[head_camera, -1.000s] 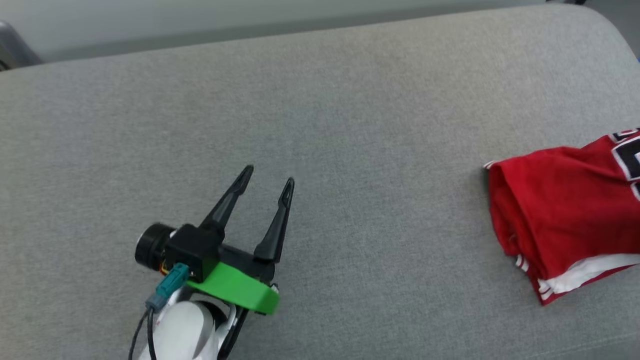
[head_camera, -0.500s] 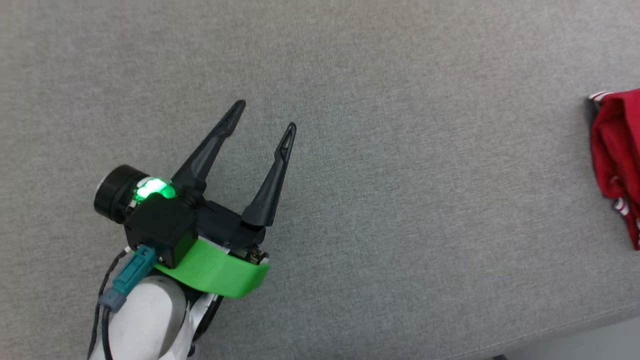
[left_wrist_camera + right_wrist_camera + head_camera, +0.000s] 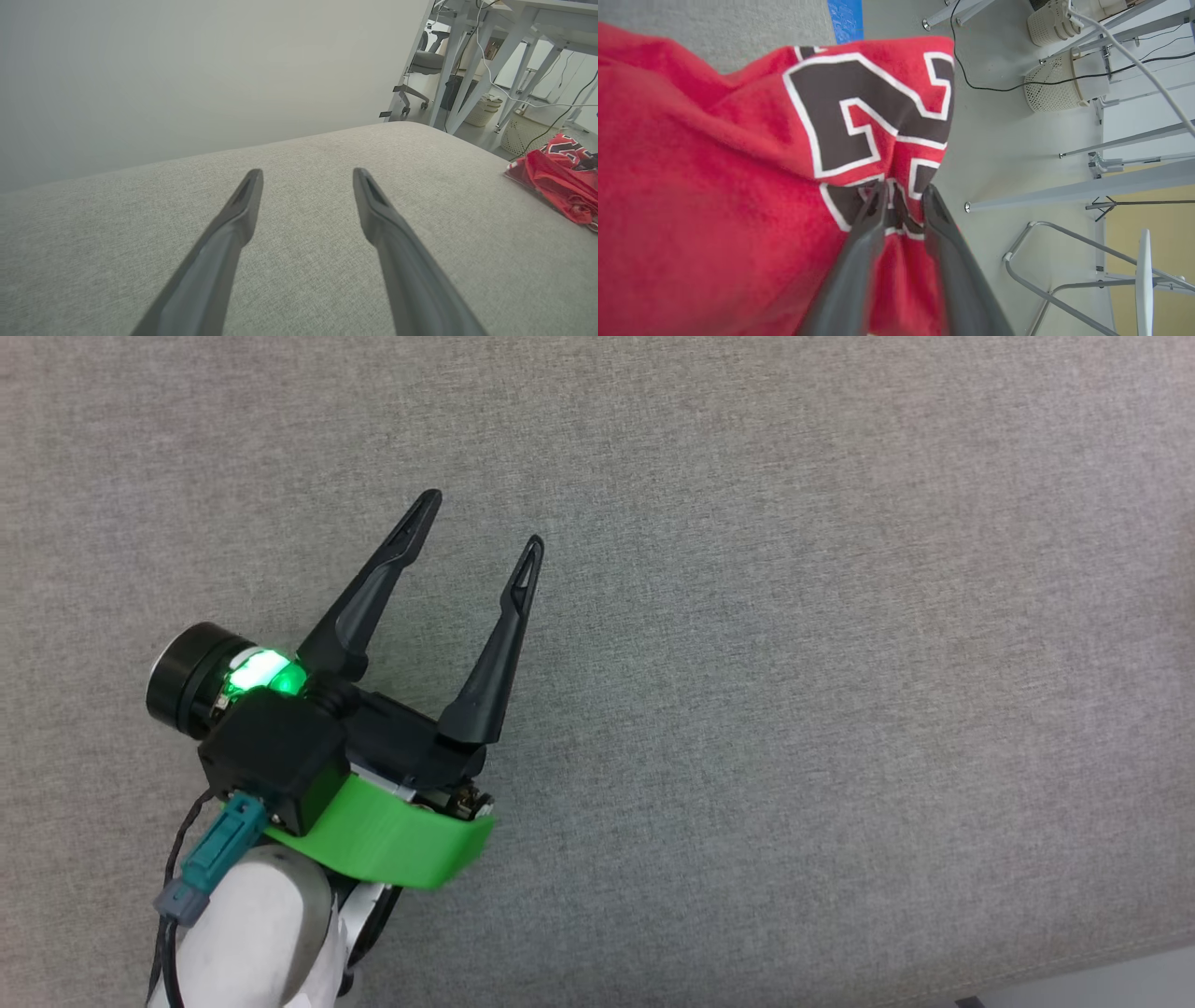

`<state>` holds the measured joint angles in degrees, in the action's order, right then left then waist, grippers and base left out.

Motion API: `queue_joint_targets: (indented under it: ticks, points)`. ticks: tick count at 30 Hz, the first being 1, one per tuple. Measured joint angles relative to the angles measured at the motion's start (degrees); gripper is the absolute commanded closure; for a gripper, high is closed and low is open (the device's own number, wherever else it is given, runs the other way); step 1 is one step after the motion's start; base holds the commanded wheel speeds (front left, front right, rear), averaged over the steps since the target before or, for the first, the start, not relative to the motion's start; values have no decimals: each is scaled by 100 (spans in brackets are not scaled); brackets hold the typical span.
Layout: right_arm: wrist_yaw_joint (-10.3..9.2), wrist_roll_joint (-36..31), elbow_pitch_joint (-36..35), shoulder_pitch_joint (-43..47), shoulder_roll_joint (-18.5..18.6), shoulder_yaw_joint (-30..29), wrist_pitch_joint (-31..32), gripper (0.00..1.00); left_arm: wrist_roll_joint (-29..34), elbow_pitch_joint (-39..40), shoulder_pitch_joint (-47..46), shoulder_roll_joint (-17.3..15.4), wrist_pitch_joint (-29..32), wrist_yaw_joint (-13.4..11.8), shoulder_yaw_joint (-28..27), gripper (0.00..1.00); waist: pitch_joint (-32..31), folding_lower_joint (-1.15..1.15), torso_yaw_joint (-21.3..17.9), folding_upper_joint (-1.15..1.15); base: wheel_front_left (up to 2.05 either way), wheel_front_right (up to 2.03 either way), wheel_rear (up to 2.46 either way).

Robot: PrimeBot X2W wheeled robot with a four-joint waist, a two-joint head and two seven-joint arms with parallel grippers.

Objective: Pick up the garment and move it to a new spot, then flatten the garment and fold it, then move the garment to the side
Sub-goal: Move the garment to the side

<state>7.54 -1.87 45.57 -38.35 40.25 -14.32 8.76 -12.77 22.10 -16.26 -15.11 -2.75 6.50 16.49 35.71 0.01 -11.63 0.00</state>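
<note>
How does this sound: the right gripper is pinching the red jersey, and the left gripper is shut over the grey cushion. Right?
Not quite. The left gripper is open, its jaws spread with nothing between them, as the head view shows. The rest holds: the right gripper is pinching the red jersey, and the left one is over the grey cushion.

The left gripper (image 3: 482, 519) has its 2 long dark tapered fingers (image 3: 364, 597) spread wide, tips well apart and gripping nothing. In the head view they point up and slightly right. Behind the fingers sit a black boxy wrist camera housing (image 3: 271, 756), a lit green lamp (image 3: 261, 670), a bright green plastic band (image 3: 392, 835) and the pale rounded forearm (image 3: 252, 933). The left wrist view shows the same gap between the fingers. The right gripper (image 3: 904, 188) has its 2 fingers drawn close together, pinching a fold of the red jersey garment (image 3: 714, 186).
</note>
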Motion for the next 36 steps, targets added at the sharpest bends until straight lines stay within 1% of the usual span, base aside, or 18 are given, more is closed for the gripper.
queue_joint_targets:
  ticks: [5,6,10,12,16,19,21,23,27,30,33,36]
  points:
    - [0,-180,268,-187,-25,-21,-268,0,-31,-186,1,7,-107,-27,-2,0,-90,0,64,0,0,0,0]
    - [0,-256,387,-282,-23,26,-414,0,-76,-372,5,30,-233,-54,-5,0,-211,0,90,0,0,0,0]
    - [0,-246,446,-337,-16,199,-639,0,-155,-702,55,78,-446,-92,-32,0,-460,0,122,0,0,0,0]
    - [0,-234,421,-354,0,366,-755,0,-203,-899,127,112,-555,-170,-71,0,-628,-1,139,0,0,0,0]
    - [0,33,196,-406,-27,668,-945,0,-354,-1233,327,182,-760,-253,-189,0,-985,-1,172,0,0,0,0]
    - [0,390,-66,-387,-87,856,-1060,0,-403,-1435,516,221,-860,-312,-234,0,-1298,-1,206,0,0,0,0]
    - [0,714,-360,-276,-138,960,-1113,0,-452,-1574,632,263,-916,-387,-289,0,-1530,-1,243,0,0,0,0]
    - [0,1166,-649,-105,-274,966,-1121,0,-499,-1672,749,285,-960,-433,-365,0,-1737,-1,284,0,0,0,0]
    - [0,1933,-1570,422,-643,1048,-1033,0,-580,-1823,945,314,-1022,-525,-434,0,-2165,-1,396,0,0,0,0]
    - [0,2149,-2473,823,-794,1143,-1096,0,-588,-1946,1063,315,-1039,-588,-460,0,-2448,-2,500,0,0,0,0]
    - [0,2245,-3278,1226,-1066,1135,-1060,0,-590,-2025,1222,314,-1061,-634,-491,0,-2697,-2,621,0,0,0,0]
    - [0,2242,-3947,1686,-1478,1100,-975,0,-613,-2113,1328,324,-1083,-667,-521,0,-2908,-2,755,0,0,0,0]
